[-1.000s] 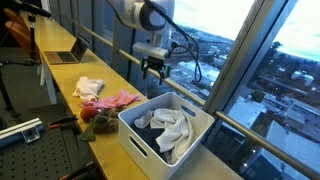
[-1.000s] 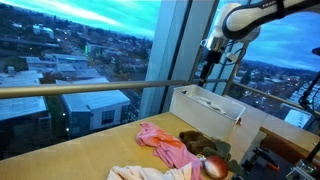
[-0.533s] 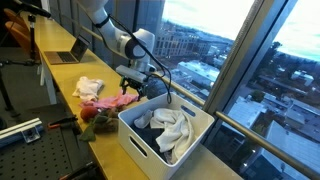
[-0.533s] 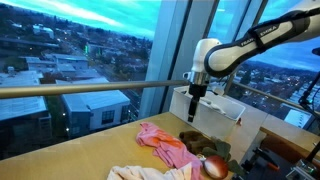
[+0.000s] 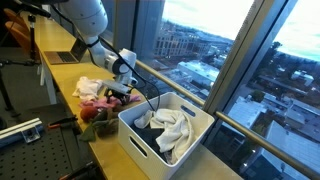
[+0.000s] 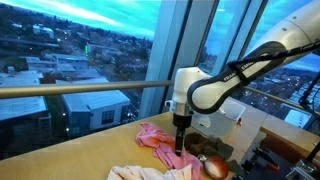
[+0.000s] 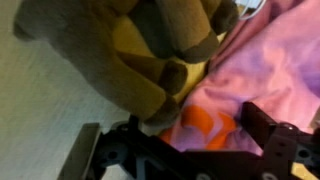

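Observation:
My gripper is down low over a heap of clothes on the yellow table. In the wrist view the jaws stand wide apart, and the gripper has a pink cloth with orange patches lying between its fingers, not pinched. A brown plush toy lies just beside the pink one, to the left. In both exterior views the pink cloth sits right under the gripper. The fingertips themselves are hidden against the cloth there.
A white bin with white and dark clothes stands beside the heap. A white cloth, the brown plush toy and a red round thing lie around. A laptop sits further along. The window rail runs behind.
The arm has swung away from above the white bin and come down onto the clothes heap on the table. The jaws have stayed open.

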Motion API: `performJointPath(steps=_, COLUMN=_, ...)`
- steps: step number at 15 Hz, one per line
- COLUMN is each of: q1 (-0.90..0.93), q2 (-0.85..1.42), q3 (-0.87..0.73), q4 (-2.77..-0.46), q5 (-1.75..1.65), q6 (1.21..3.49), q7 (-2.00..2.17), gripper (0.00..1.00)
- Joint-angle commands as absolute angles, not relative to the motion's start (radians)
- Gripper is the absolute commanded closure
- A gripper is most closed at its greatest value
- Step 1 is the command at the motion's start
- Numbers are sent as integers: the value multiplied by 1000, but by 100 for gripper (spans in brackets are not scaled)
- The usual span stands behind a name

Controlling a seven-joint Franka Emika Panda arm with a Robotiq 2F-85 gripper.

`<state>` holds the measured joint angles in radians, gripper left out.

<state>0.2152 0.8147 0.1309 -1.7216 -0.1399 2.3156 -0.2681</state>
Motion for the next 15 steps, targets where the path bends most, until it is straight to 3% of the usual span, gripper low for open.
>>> performJointPath(steps=1, q1=259, q2=897, q3=146, q4=-1637, q5=-175, q6=2311, q7=-236, gripper=0)
performJointPath(steps=2, q1=268, q2=903, q3=147, q4=-1626, q5=-183, q6=2306, q7=-233, gripper=0)
performJointPath(steps=3, q1=278, q2=917, q3=146, q4=-1610, q5=-191, q6=2303, q7=-227, gripper=21)
performJointPath(steps=13, q1=333, q2=943, q3=131, q4=-1537, q5=-234, q6=2252, q7=-223, gripper=95)
performJointPath(steps=15, q1=326, q2=895, q3=119, q4=-1561, q5=-248, q6=2248, q7=-216, gripper=100)
